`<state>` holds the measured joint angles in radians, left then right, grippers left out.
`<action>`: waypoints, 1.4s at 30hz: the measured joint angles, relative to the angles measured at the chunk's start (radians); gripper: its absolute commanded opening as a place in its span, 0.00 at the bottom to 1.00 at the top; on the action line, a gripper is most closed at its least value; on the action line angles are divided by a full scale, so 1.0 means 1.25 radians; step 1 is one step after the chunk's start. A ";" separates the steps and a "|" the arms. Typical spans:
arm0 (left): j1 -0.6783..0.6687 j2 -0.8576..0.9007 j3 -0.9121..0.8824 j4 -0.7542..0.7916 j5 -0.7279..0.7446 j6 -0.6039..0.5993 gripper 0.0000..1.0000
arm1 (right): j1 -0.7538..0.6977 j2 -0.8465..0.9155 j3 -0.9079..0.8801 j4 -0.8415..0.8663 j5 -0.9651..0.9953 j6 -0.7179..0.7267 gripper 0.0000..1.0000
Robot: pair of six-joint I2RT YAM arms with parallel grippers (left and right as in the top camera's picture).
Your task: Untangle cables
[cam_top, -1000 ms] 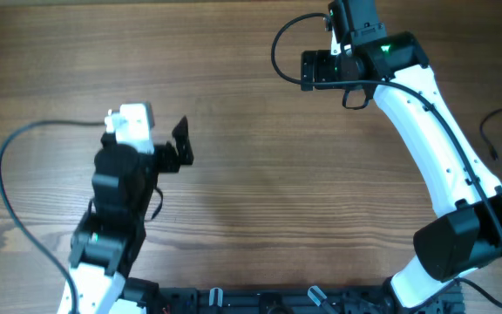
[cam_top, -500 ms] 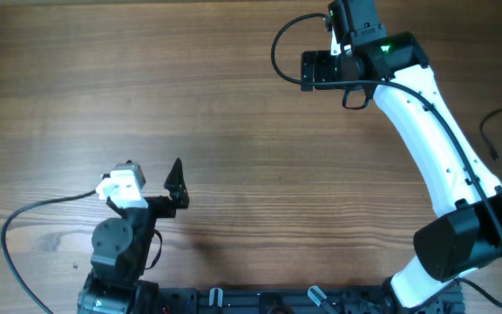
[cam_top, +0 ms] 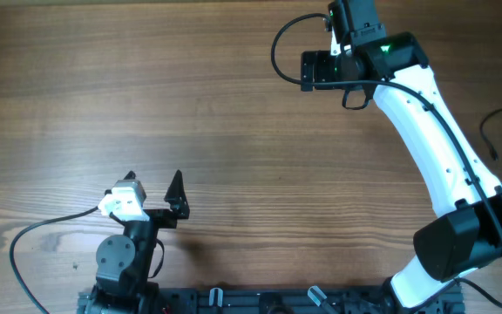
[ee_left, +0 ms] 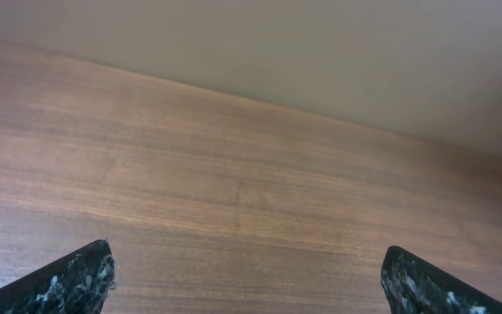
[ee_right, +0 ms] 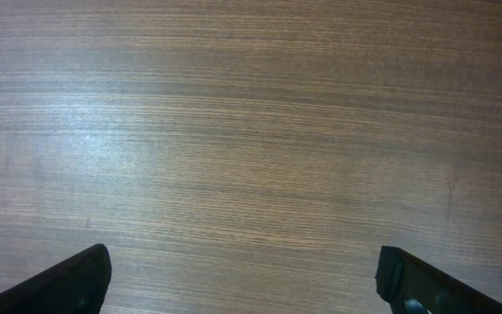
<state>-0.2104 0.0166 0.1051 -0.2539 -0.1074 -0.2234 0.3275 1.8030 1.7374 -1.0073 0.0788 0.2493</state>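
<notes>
A thin black cable shows at the right edge of the overhead view. It is a curved strand cut off by the frame, too small to tell whether it is knotted. It lies well apart from both grippers, and neither wrist view takes it in.

The left gripper sits in the lower left of the overhead view, where its white camera half hides one finger. Its wrist view shows only two dark fingertips cut off at the bottom corners. They are spread wide, with just the wooden table between them.

The right gripper, at the upper middle of the overhead view, reads as a dark block from above. In its wrist view the fingertips also stand wide apart over wood grain.
</notes>
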 measured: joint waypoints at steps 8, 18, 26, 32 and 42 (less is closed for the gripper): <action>0.026 -0.002 -0.010 0.000 0.000 -0.020 1.00 | 0.000 0.000 0.000 0.000 0.000 0.000 1.00; 0.047 -0.002 -0.010 0.000 -0.027 -0.024 1.00 | 0.000 0.000 0.000 0.000 0.000 0.000 1.00; 0.117 -0.002 -0.014 0.116 -0.061 -0.025 1.00 | 0.000 0.000 0.000 0.000 0.000 0.000 1.00; 0.135 -0.002 -0.023 0.194 -0.059 -0.025 1.00 | 0.000 0.000 0.000 0.000 0.000 0.000 1.00; 0.158 -0.003 -0.078 0.211 -0.030 -0.028 1.00 | 0.000 0.000 0.000 0.000 0.000 0.000 1.00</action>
<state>-0.0124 0.0128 0.0082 0.0105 -0.1448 -0.2581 0.3275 1.8030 1.7374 -1.0077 0.0788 0.2493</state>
